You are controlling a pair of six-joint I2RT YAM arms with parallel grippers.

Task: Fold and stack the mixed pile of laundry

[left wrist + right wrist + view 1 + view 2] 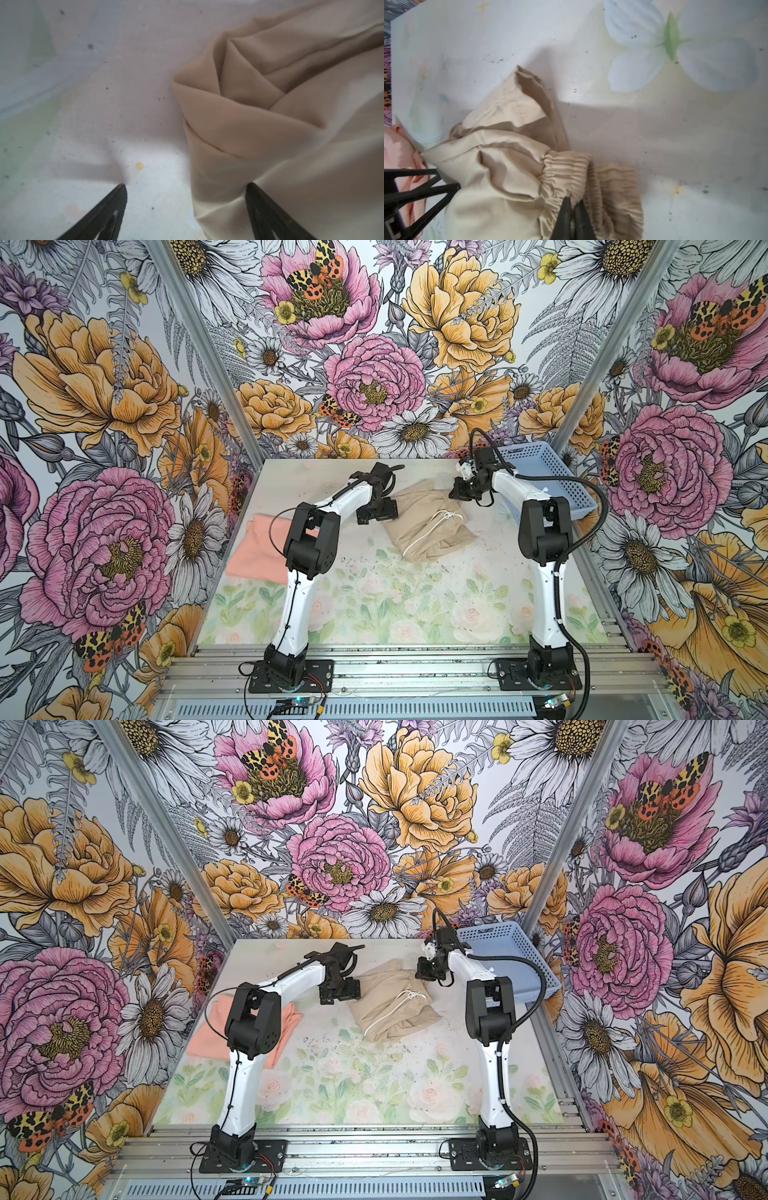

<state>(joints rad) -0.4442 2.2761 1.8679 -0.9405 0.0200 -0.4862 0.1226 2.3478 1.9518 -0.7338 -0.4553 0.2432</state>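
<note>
A flower-printed bench (pixel 374 593), seen from above. Near its centre, slightly toward 1 o'clock, lies the beige garment (pixel 428 522) – folded into a squat bundle turned like a diamond, with no side clearly longer. Its gathered elastic waistband (pixel 566 170) is at the 1 o'clock end, toward a light blue basket (pixel 552 477) in the bench's 2 o'clock corner. A white cord (pixel 424 535) is knotted near the middle of the bundle and trails from there toward 7 o'clock.

The peach T-shirt (pixel 253 547) lies flat and folded at the bench's 9 o'clock edge, well apart from the beige bundle. Its long axis runs roughly 9 to 3, and the left arm hides part of it. No print shows on it.

The left claw (pixel 186 185) stands wide open and empty, low over the bench at the bundle's 10 o'clock edge – one finger (pixel 261 207) is against the cloth, the other over bare bench.

The right claw (pixel 573 200) is nearly closed, only a slit between its fingers, its tips on the waistband. Whether any cloth is pinched between them cannot be told.
</note>
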